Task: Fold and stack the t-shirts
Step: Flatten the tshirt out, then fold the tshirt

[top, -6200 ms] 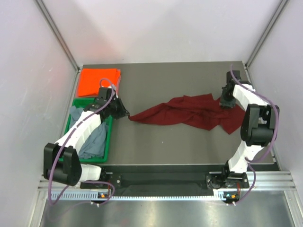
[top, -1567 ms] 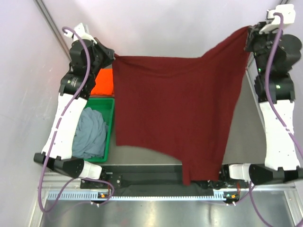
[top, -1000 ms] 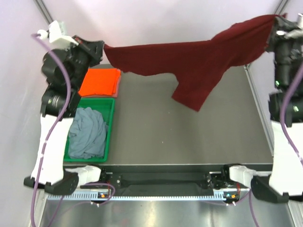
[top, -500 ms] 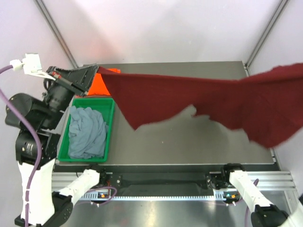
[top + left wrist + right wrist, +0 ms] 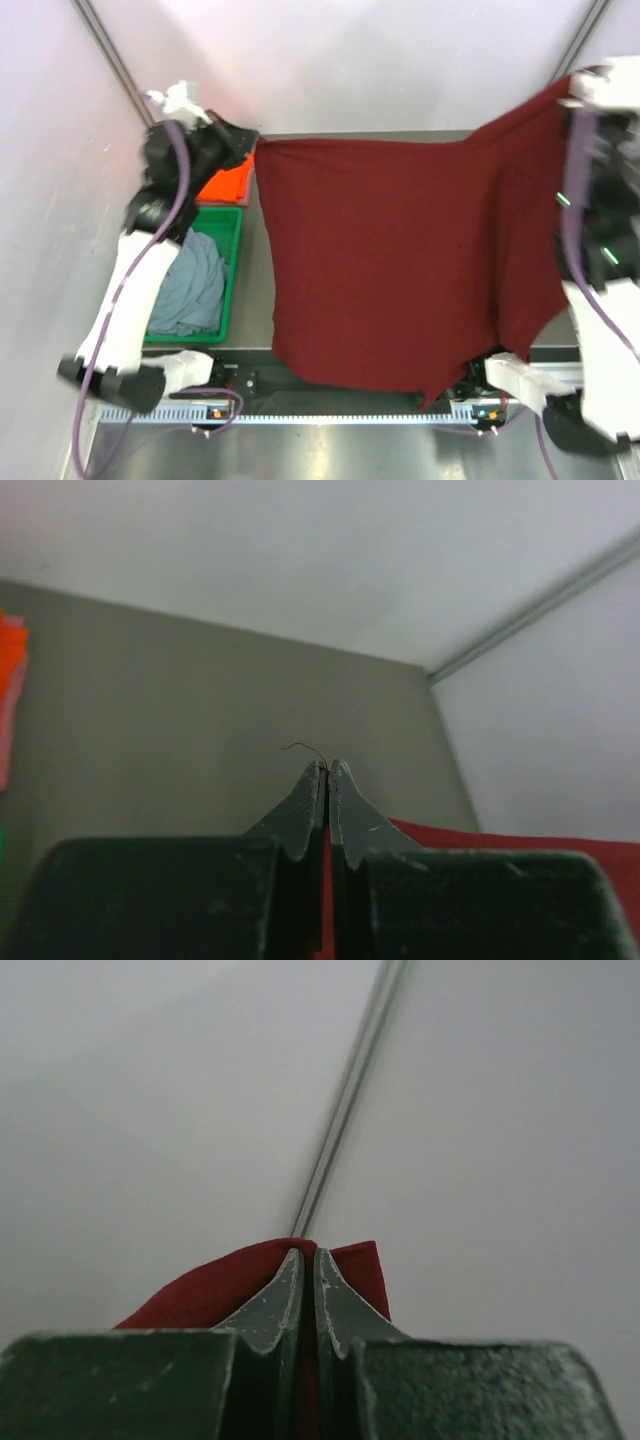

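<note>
The dark maroon t-shirt [image 5: 390, 260] hangs spread wide in the air between both raised arms, its lower edge down over the table's near edge. My left gripper [image 5: 250, 143] is shut on its top left corner; in the left wrist view red cloth [image 5: 326, 890] shows between the closed fingers of the left gripper [image 5: 327, 770]. My right gripper [image 5: 575, 95] is shut on the top right corner, and the maroon cloth [image 5: 215, 1285] bulges round the right gripper's [image 5: 307, 1257] tips. An orange t-shirt [image 5: 225, 185] lies folded at the back left. A grey-blue t-shirt [image 5: 190, 285] is crumpled in the tray.
The green tray [image 5: 232, 262] sits at the table's left side, under the left arm. Grey table [image 5: 350, 135] shows behind the hanging shirt. White walls and metal corner posts [image 5: 110, 60] close in the back and sides.
The shirt, stretched nearly flat and high half a second ago, now hangs down as a broad sheet. Both arms have swung back inward, the right gripper returning into view.
</note>
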Robot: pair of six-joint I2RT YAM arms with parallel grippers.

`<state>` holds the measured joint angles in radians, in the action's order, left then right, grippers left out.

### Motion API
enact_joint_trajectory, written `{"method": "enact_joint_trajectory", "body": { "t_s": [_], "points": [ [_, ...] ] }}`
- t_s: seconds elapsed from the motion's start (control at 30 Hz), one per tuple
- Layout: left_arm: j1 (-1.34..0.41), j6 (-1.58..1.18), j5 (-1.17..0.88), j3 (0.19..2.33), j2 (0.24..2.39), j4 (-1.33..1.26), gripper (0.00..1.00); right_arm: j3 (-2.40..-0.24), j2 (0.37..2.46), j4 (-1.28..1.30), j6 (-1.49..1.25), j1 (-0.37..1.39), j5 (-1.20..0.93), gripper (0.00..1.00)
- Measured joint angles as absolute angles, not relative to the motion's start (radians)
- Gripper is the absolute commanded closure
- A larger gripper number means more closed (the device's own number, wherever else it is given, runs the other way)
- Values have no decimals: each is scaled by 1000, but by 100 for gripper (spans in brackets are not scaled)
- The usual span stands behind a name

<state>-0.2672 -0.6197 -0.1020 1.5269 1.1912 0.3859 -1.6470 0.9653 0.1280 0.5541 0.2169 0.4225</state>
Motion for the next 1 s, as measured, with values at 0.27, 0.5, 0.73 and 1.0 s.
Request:
{"method": "enact_joint_trajectory", "body": {
  "t_s": [0.27,0.5,0.73,1.0],
  "points": [
    [-254,-555,33,1505,1597,238,100,-1470,1428,-41,560,28,203,100],
    [-224,-517,20,1777,2001,157,100,-1522,1803,-197,536,-30,48,100],
    [-185,-503,-28,2078,2306,136,100,-1580,2075,-406,476,-29,-52,100],
    [-131,-503,-101,2138,2397,107,100,-1660,2188,-511,425,-30,-68,100]
  ]
}}
